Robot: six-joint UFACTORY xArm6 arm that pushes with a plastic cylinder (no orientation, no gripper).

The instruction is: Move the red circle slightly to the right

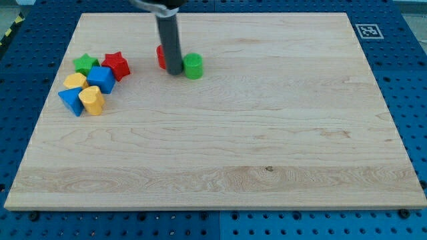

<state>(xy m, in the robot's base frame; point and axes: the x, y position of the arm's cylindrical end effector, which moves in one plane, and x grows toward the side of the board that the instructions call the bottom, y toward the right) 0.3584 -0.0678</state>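
Observation:
The red circle [161, 57] stands near the view's top, left of centre, mostly hidden behind my dark rod. A green circle [193, 66] stands just to its right. My tip [174, 72] rests on the board between the two, in front of the red circle and touching or nearly touching the green circle's left side.
A cluster of blocks lies at the view's left: a green star [85, 64], a red star [116, 65], a blue cube [101, 78], a yellow block [75, 81], a blue triangle [69, 100] and a yellow block [92, 100]. The wooden board [267, 133] sits on a blue pegboard table.

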